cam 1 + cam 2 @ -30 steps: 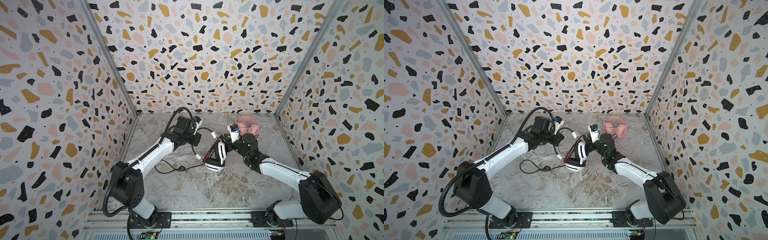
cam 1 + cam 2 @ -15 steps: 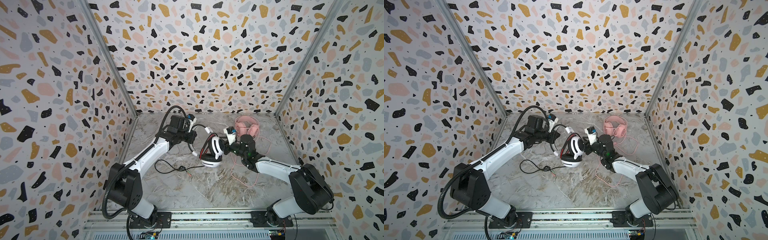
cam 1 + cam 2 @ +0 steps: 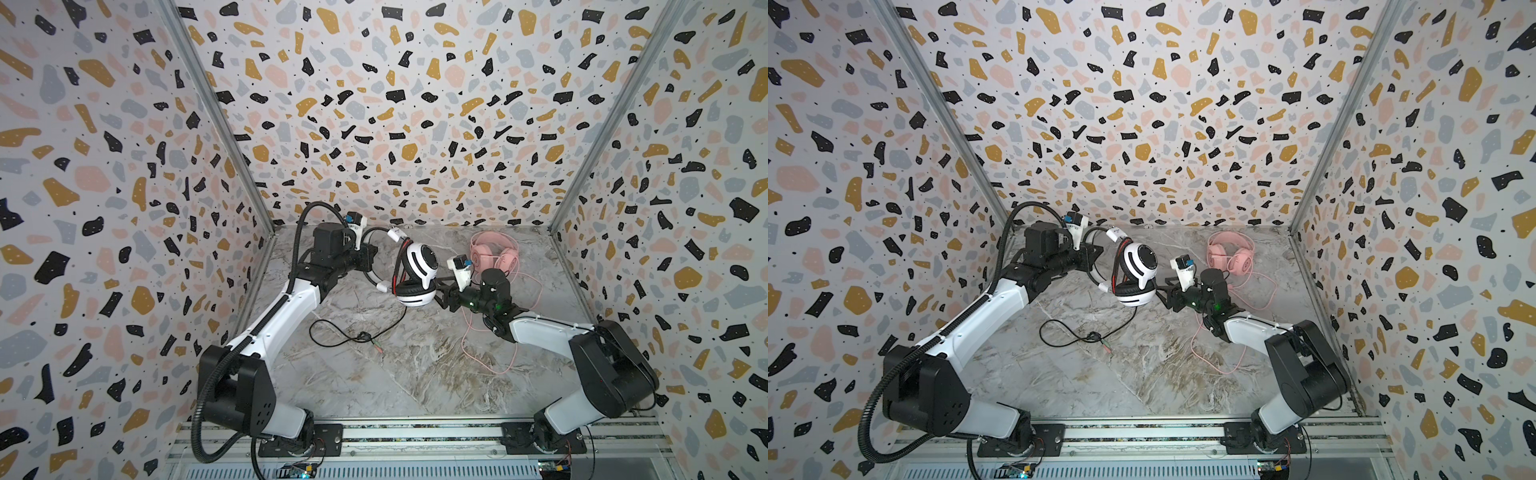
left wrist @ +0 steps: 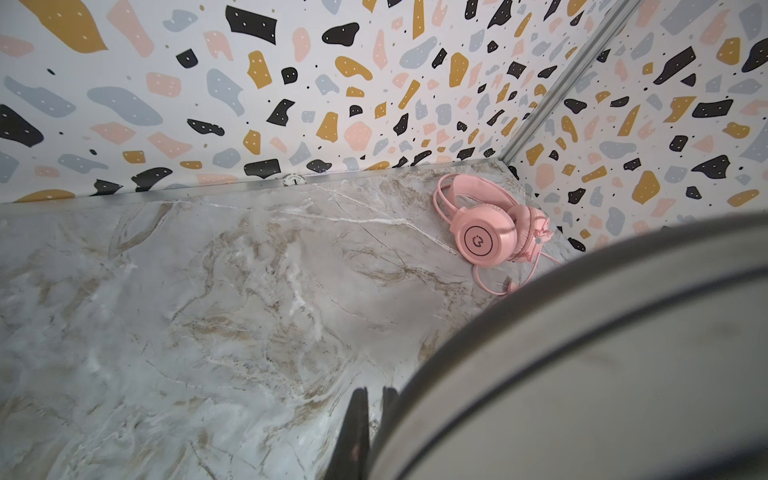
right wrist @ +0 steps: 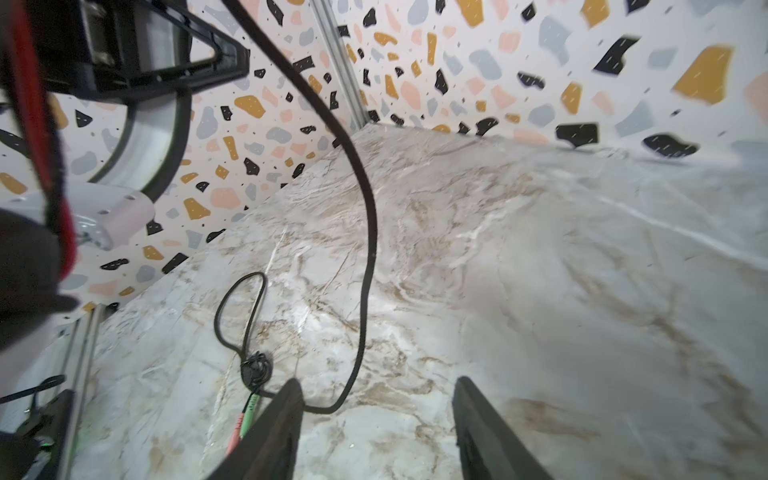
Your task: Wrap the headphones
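Observation:
The white headphones with black stripes hang above the marble table in both top views, one ear cup over the other. My left gripper is shut on their pale, dark-edged headband, which fills the left wrist view as a blurred arc. Their black cable drops to the table in a loop. My right gripper stands open just right of the lower ear cup, holding nothing. The pink headphones lie at the back right.
The pink cable trails over the table under and in front of my right arm. The black cable's pink and green plugs lie on the table. Patterned walls close in the back and both sides.
The left gripper has carried the white headphones up and toward the back left. The right gripper has opened, let go of the ear cup and moved down a little.

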Controlling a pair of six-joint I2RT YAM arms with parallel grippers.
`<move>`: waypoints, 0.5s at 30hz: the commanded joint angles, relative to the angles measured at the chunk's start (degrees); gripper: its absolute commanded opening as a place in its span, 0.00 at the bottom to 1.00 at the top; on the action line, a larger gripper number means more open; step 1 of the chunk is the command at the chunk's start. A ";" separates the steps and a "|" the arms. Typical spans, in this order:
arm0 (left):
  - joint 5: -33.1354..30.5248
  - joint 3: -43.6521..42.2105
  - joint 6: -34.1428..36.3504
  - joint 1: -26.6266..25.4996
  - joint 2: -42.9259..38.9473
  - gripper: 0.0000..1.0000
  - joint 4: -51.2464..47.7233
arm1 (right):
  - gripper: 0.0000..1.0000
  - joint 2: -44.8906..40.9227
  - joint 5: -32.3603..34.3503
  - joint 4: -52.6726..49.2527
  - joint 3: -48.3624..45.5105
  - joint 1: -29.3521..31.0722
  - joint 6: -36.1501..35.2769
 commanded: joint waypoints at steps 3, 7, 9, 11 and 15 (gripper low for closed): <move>1.89 0.16 -3.10 0.29 -2.60 0.00 6.21 | 0.64 5.95 -8.91 10.56 0.68 1.58 7.26; 1.56 0.26 -3.17 0.59 -2.49 0.00 5.97 | 0.64 12.47 -11.53 16.23 2.15 2.89 11.50; 2.31 -0.08 -3.74 0.65 -2.77 0.00 6.90 | 0.64 16.07 -11.35 19.40 2.62 3.86 14.23; 2.57 -0.32 -4.12 0.65 -2.96 0.00 7.33 | 0.64 19.55 -11.81 21.78 3.99 4.95 16.05; 3.58 -0.29 -4.57 0.76 -3.13 0.00 7.76 | 0.64 24.23 -11.67 23.12 7.00 7.71 18.33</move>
